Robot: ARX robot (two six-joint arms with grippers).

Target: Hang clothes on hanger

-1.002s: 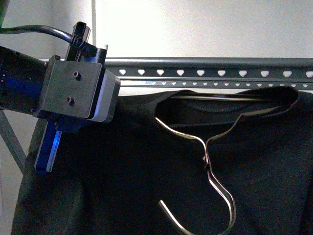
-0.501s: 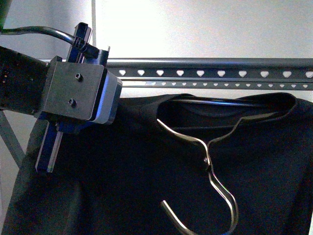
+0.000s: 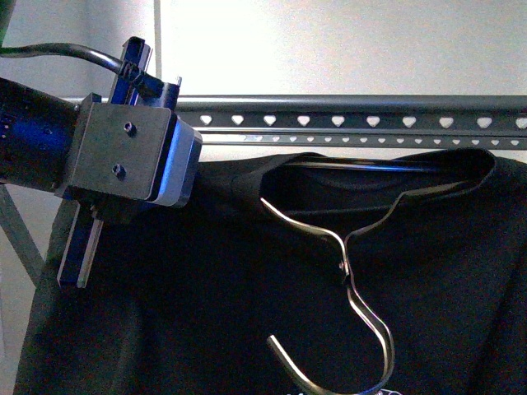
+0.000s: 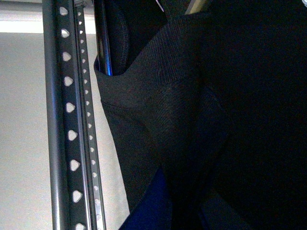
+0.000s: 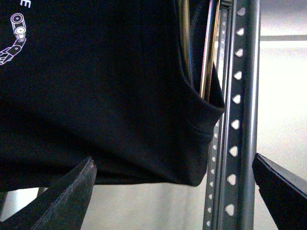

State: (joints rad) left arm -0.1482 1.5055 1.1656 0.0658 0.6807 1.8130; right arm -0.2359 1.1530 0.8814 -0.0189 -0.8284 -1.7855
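The clothes (image 3: 206, 313), a black T-shirt, hang in front of the dark grey rack whose rail has heart-shaped holes. The hanger, a thin silver wire frame with a hook (image 3: 350, 271), sticks out of the collar, hook downward. My left gripper (image 3: 82, 276) is shut on the shirt's left shoulder just below the rail; in the left wrist view its blue fingers (image 4: 148, 206) are buried in the cloth (image 4: 192, 96) beside the rail (image 4: 55, 120). My right gripper (image 5: 172, 196) is open, with the shirt's right shoulder (image 5: 96, 96) and the rail (image 5: 249, 96) between its fingers. A pale print (image 5: 14, 33) shows.
A crossed rack leg (image 3: 18, 230) runs down at the far left behind my left arm. A pale wall lies behind the rack. The right arm does not show in the front view.
The shirt's collar and the wire frame have shifted slightly, and a pale print now shows at the bottom edge of the front view. My left gripper stays in nearly the same place, still shut on the shoulder.
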